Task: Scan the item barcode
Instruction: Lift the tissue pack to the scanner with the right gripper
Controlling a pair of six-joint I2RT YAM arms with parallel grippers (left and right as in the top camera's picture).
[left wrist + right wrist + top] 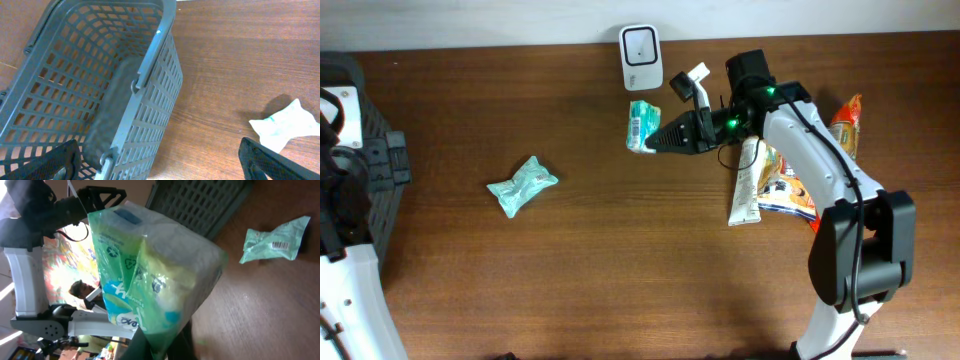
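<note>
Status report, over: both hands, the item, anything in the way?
Right hand shut on green packet beside scanner. Left hand open, empty, by basket. Nothing between packet and scanner.

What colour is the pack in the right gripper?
The pack is light green and white with blue print, clearest in the right wrist view.

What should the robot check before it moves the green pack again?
1. Right gripper shut on the green pack: ok.
2. Pack close to the white scanner: ok.
3. Barcode facing the scanner: cannot tell.
4. Left gripper open, far off over the basket: ok.
5. Second pack lying clear of the scanner: ok.
</note>
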